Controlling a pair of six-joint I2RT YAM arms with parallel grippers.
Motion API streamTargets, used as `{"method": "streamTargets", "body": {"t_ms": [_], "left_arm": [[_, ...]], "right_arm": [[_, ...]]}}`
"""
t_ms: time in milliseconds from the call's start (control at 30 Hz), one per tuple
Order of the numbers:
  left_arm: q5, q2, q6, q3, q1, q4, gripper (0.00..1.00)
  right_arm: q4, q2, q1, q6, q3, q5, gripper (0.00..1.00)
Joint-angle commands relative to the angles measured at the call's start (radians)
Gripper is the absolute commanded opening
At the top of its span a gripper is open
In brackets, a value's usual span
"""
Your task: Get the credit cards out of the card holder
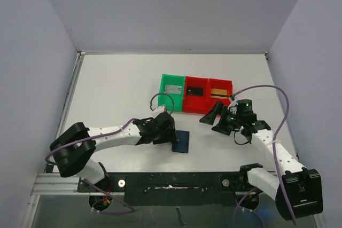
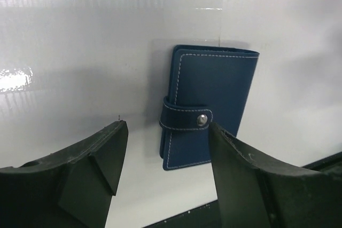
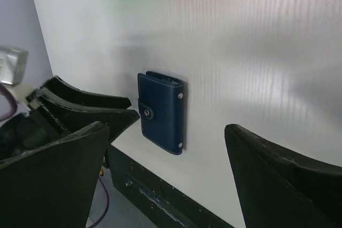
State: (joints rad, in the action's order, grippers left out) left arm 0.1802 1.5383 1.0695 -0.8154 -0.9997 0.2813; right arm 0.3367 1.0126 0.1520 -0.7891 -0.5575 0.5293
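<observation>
**A:** Why's the card holder [image 2: 208,108] lying flat and snapped shut near the table's front edge?

**B:** Not opened yet, I'd guess. Other cards [image 1: 195,91] sit one per compartment in the trays [image 1: 197,80]. Left gripper [image 2: 166,131] and right gripper [image 3: 166,129] both gape, holding nothing.

Left arm [image 1: 112,134] lies low, stretched toward 3 o'clock. Left gripper [image 1: 172,136] fingers [image 2: 96,158] spread, nothing between. Right arm [image 1: 272,150] reaches toward 10 o'clock. Right gripper [image 1: 215,122] spread wide, empty.
</observation>
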Motion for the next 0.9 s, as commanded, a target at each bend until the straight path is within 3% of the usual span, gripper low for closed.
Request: {"method": "streamTargets", "body": {"t_ms": [0,133,300,467,667,867], "left_arm": [[0.0,-0.083,-0.008,0.014,0.0,-0.054,0.6],[-0.049,-0.058,-0.031,0.006,0.001,-0.097,0.57],[-0.081,-0.003,-0.057,-0.04,-0.004,-0.088,0.51],[-0.086,0.031,-0.06,-0.059,-0.012,-0.099,0.49],[-0.102,0.071,-0.076,-0.067,-0.021,-0.088,0.31],[-0.105,0.074,-0.076,-0.057,-0.024,-0.088,0.28]], "right_arm": [[-0.122,0.014,0.122,-0.102,0.048,-0.043,0.92],[-0.216,0.079,0.231,-0.197,0.092,-0.096,0.82],[-0.328,0.151,0.328,-0.262,0.121,-0.165,0.76],[-0.322,0.225,0.354,-0.26,0.103,-0.208,0.7],[-0.365,0.314,0.356,-0.265,0.105,-0.178,0.63],[-0.432,0.375,0.357,-0.286,0.123,-0.147,0.55]]}}
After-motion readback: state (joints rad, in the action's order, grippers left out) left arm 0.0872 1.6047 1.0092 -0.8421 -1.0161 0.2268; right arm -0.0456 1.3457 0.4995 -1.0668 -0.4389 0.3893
